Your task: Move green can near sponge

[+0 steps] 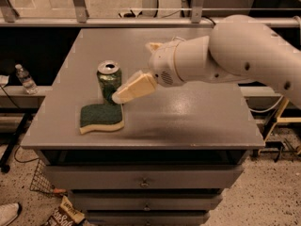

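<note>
Gripper (132,72): on my camera view it hangs over the left-centre of the table, jaws spread wide and holding nothing.
Lower finger (134,88): slants down-left, its tip just right of the green can's base; I cannot tell whether it touches.
Green can (109,81): upright, silver top up, just behind the sponge's far edge.
Sponge (101,118): flat, dark green face up, near the table's front-left edge.
Arm (244,55): white, reaching in from the right.
Table (197,112): grey top, drawers beneath.
Water bottle (24,79): standing low, off to the left of the table.
</note>
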